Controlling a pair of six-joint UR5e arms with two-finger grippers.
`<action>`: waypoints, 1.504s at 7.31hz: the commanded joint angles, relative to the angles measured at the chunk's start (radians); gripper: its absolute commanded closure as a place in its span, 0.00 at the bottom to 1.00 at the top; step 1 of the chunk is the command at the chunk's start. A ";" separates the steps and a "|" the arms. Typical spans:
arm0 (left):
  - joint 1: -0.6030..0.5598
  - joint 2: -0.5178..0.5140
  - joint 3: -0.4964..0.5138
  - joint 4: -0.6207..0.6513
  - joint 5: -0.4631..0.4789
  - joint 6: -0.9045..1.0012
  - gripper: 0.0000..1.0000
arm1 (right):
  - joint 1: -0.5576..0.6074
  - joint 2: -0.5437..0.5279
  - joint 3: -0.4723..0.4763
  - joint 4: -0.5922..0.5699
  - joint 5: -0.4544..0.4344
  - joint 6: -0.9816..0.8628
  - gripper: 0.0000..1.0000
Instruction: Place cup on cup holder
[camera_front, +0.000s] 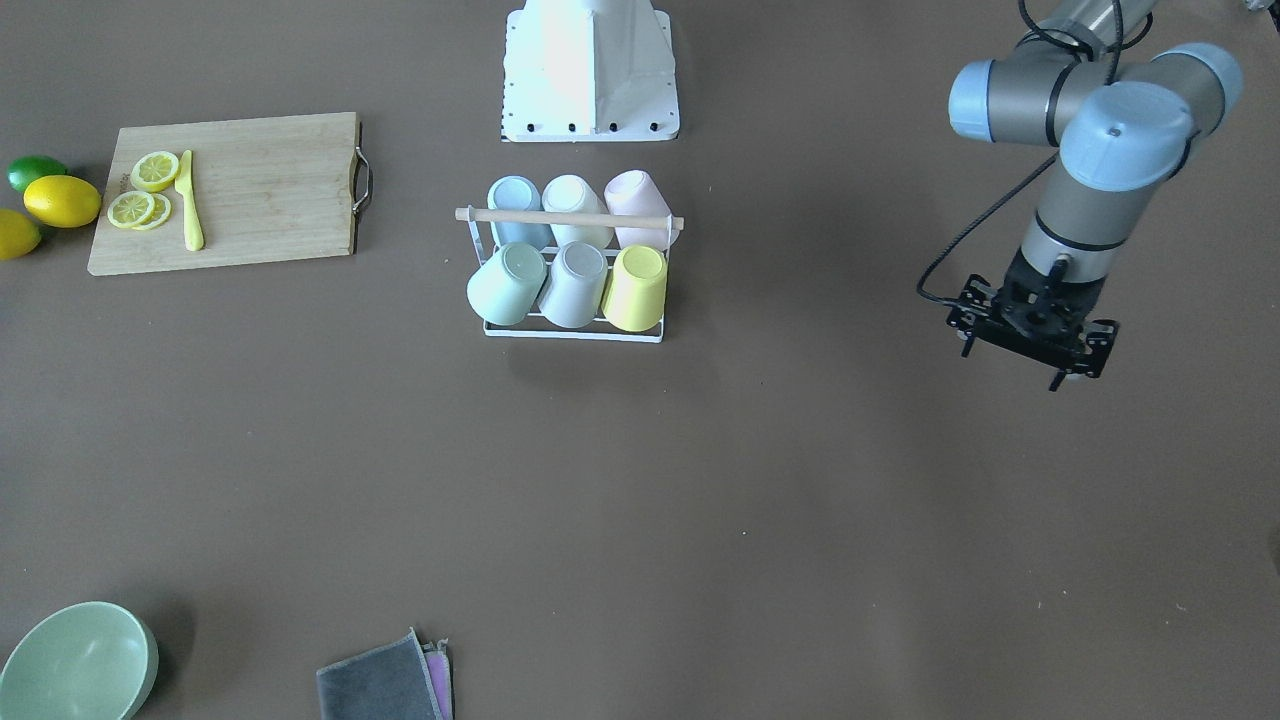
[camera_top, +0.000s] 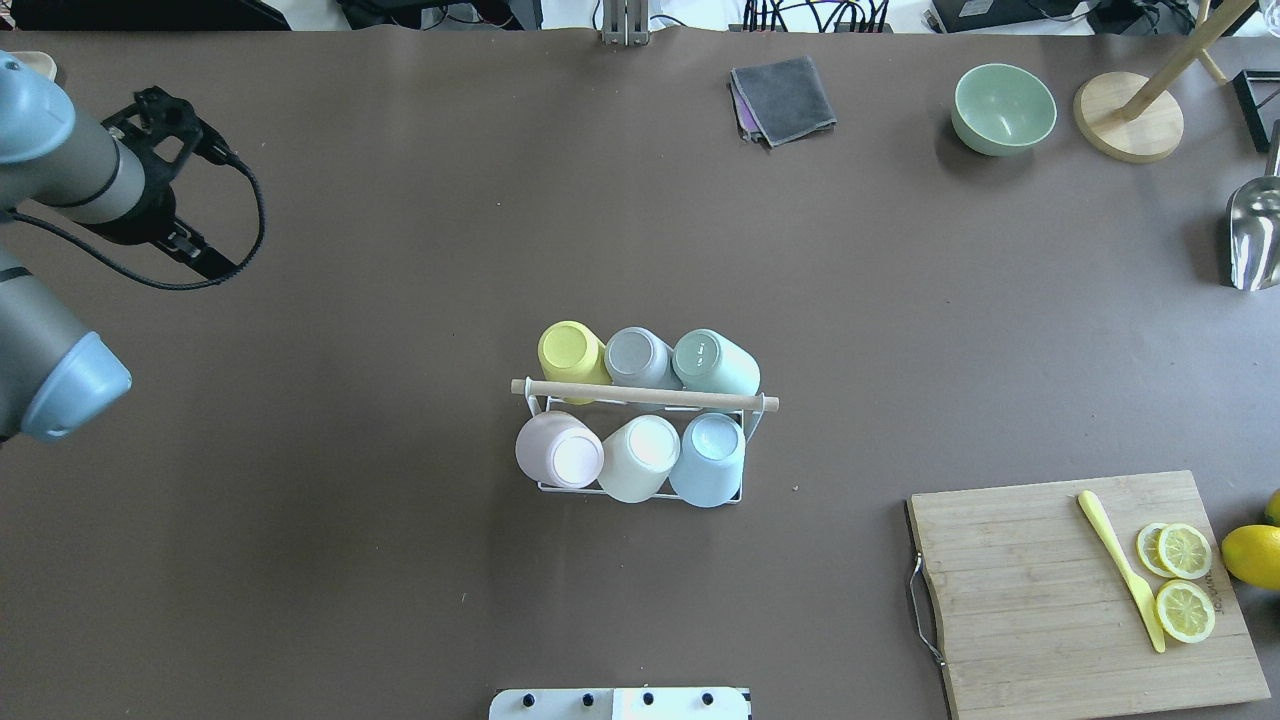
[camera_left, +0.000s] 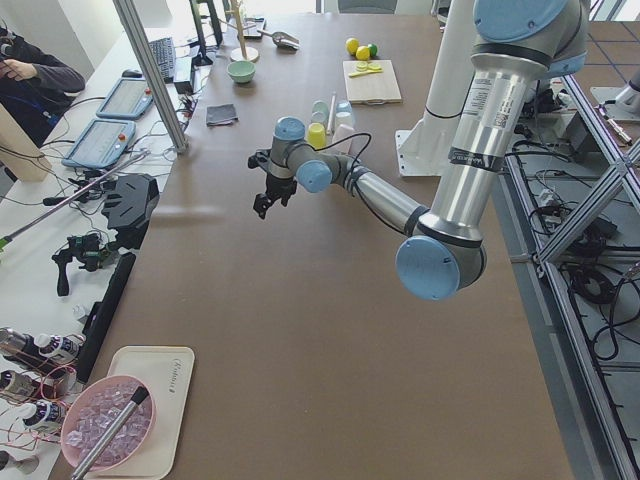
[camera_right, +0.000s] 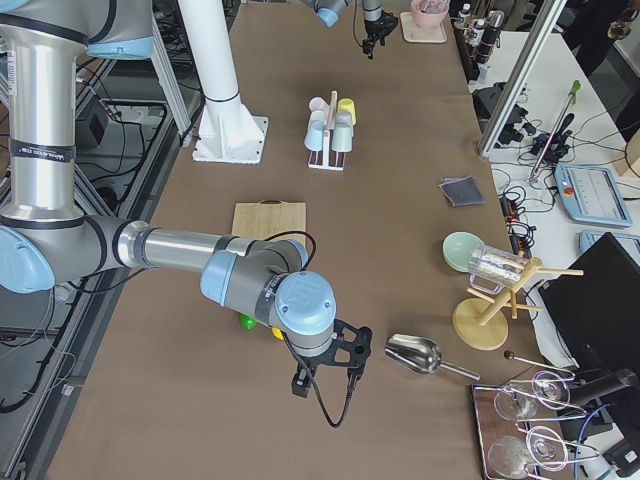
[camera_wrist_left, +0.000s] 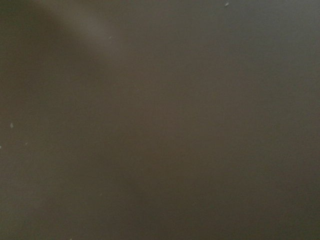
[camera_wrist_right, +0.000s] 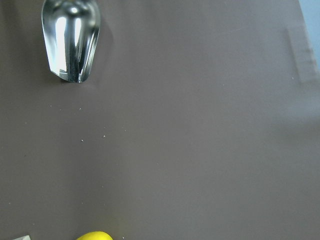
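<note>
The white wire cup holder (camera_top: 640, 394) with its wooden rod handle stands mid-table, also in the front view (camera_front: 570, 216). Six cups sit on its prongs: yellow (camera_top: 570, 350), grey (camera_top: 638, 357) and green (camera_top: 715, 362) on the far row, pink (camera_top: 558, 452), cream (camera_top: 640, 458) and blue (camera_top: 708, 460) on the near row. My left gripper (camera_front: 1040, 340) hangs over bare table far from the rack; its fingers are open, and the left wrist view shows only table. My right gripper (camera_right: 325, 378) shows only in the right side view, near the table's end; it is open.
A cutting board (camera_top: 1080, 590) holds lemon slices and a yellow knife, with lemons beside it (camera_top: 1252, 555). A green bowl (camera_top: 1003, 108), grey cloth (camera_top: 783, 98), wooden stand (camera_top: 1128, 128) and metal scoop (camera_top: 1255, 235) lie along the far and right edges. The scoop also shows in the right wrist view (camera_wrist_right: 70, 40).
</note>
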 joint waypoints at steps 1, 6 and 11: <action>-0.129 0.077 0.010 0.044 -0.075 -0.077 0.01 | 0.056 -0.093 0.011 0.118 0.033 -0.015 0.00; -0.553 0.375 -0.028 0.038 -0.496 -0.087 0.01 | 0.056 -0.095 0.017 0.157 -0.021 -0.018 0.00; -0.624 0.403 -0.031 0.141 -0.493 0.219 0.01 | -0.031 -0.058 0.014 0.156 -0.076 -0.046 0.00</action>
